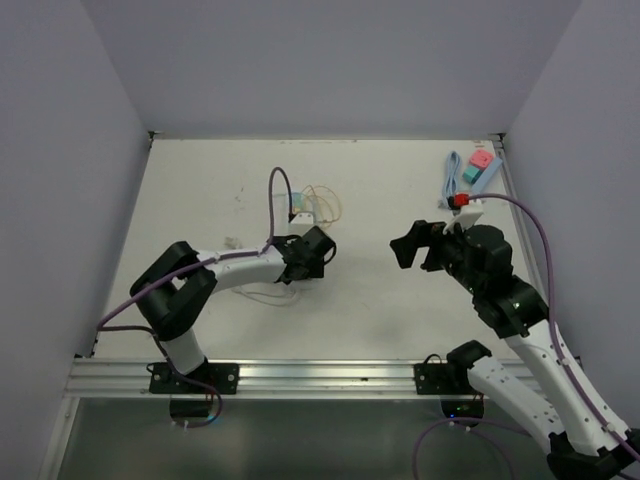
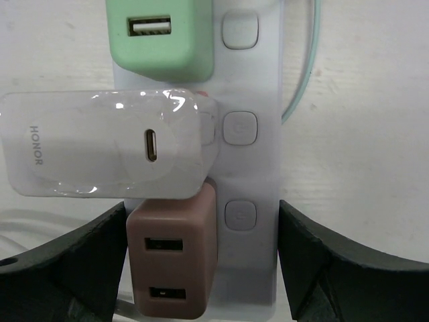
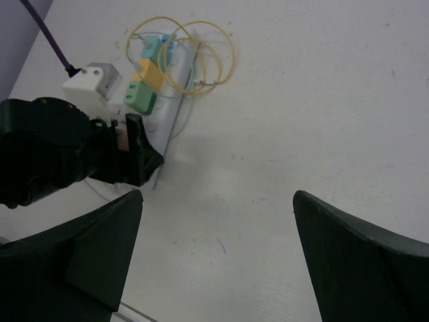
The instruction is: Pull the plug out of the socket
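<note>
Pale lilac walls (image 1: pixel 330 60) stand around a white table (image 1: pixel 400 310), and both arms reach over it from the near edge. Near the middle of the table lies a white strip (image 2: pixel 251 80) with several plugs in a row. In the left wrist view three of them are close. A green plug (image 2: pixel 164 40) is at the far side. Next comes a white plug (image 2: pixel 100 151) (it carries the word HONOR and is wrapped in clear film). A brown plug (image 2: pixel 174 261) with two ports is nearest to the camera. All three sit in the strip, and each has a square button just beside it on the right.

The left hand (image 2: pixel 203 258) is low over the near end of the strip. Its two fingers (image 2: pixel 74 268) stand apart, one at the outer side of the brown plug and the other at the opposite edge of the strip, so plug and strip are between them. They look to be touching both sides, but I cannot tell whether they really press.

The right hand (image 3: pixel 216 201) hangs above bare table to the right of the strip, well apart from it. Its jaws are wide apart with nothing between them. Its camera shows more of the strip: an orange plug (image 3: pixel 149 72), a teal plug (image 3: pixel 154 47) and a loop of yellow cable (image 3: pixel 194 57) at the far end.
</note>
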